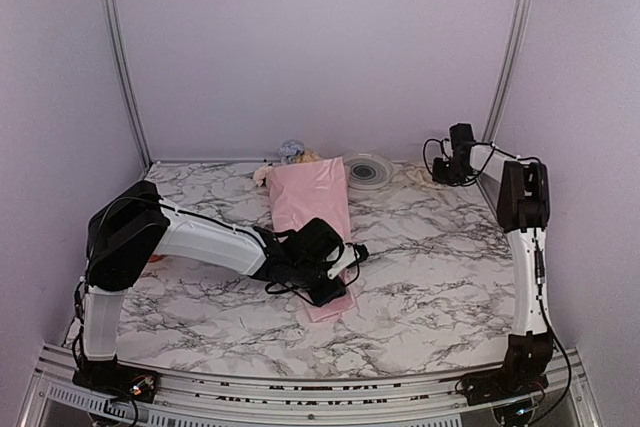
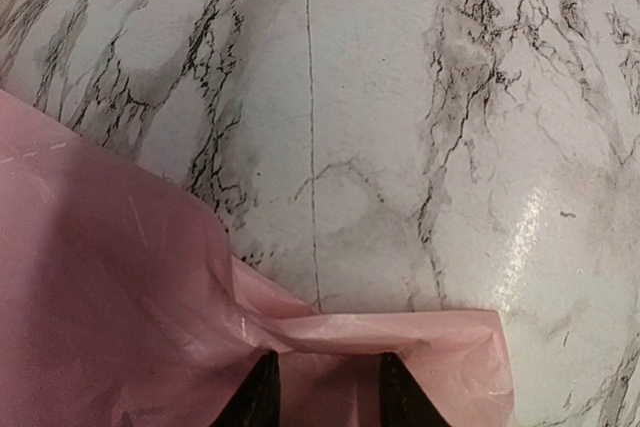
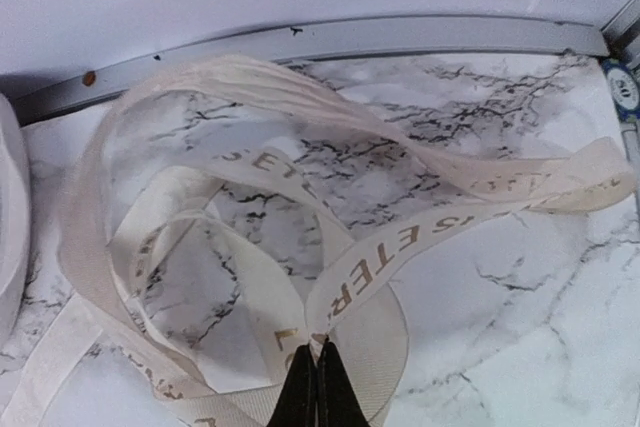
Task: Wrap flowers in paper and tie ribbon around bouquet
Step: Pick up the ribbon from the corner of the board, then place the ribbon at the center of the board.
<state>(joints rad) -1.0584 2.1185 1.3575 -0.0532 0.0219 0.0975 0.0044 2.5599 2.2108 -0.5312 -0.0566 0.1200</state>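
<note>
Nearest me, my left pincer (image 2: pixel 327 367) is clamped across the crumpled narrow end of the long soft-pink paper cone (image 1: pixel 312 197), with its fingers part-way apart and the folds between them. The cone lies on the white marble-patterned desk (image 1: pixel 430 277) and widens toward the back wall. There, small pale blue and peach flower heads (image 1: pixel 292 153) poke out of its mouth. Just right of them sits a round grey-white ringed plate (image 1: pixel 350 175). Farthest right, beside the plate, my right pincer (image 3: pixel 318 352) is pinched together on a looping cream-white ribbon (image 3: pixel 370 267) with printed lettering.
</note>
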